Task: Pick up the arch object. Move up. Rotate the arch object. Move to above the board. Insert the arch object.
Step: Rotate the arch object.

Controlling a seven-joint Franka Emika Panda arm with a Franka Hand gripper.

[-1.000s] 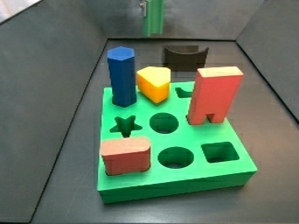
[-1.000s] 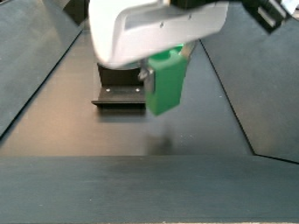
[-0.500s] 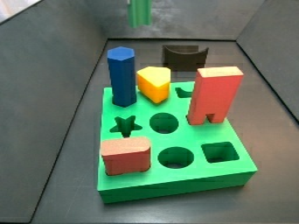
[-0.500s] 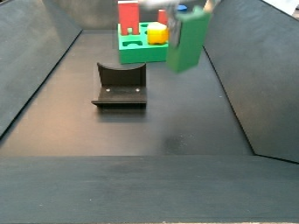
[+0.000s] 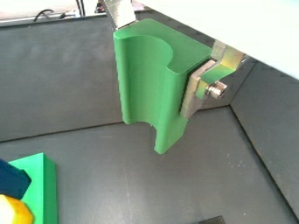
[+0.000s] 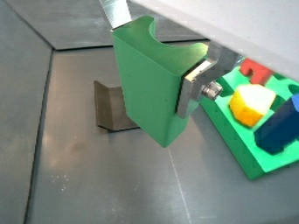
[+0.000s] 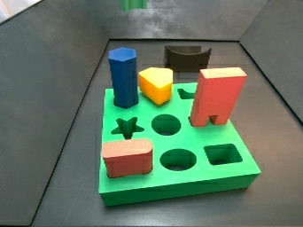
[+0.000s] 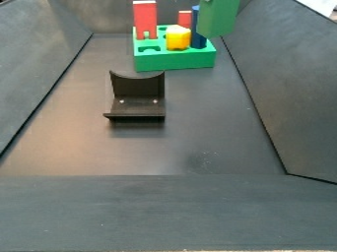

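In both wrist views the arch object [image 5: 149, 83] [image 6: 146, 87], a plain green block with a curved groove along one side, hangs above the dark floor. My gripper [image 5: 160, 48] [image 6: 156, 48] is shut on it, silver fingers [image 5: 205, 83] [image 6: 197, 83] pressed to its sides. In a side view only a sliver of the arch object [image 7: 135, 3] shows at the top edge; in a side view it [image 8: 219, 15] hangs high beside the board. The board [image 7: 178, 186] [image 8: 178, 57] [image 6: 239, 144] is a bright-green slab with cut-outs, apart from the held piece.
On the board stand a tall red block [image 7: 219, 96], a blue prism [image 7: 123, 75], a yellow piece [image 7: 155, 84] and a salmon block [image 7: 127, 158]. The fixture [image 8: 134, 96] [image 7: 186, 58] [image 6: 111, 105] stands on the floor beyond the board. Sloped walls close in both sides.
The gripper has carried the arch object upward and away from the fixture, toward the board's end; it has nearly left the top of one side view.
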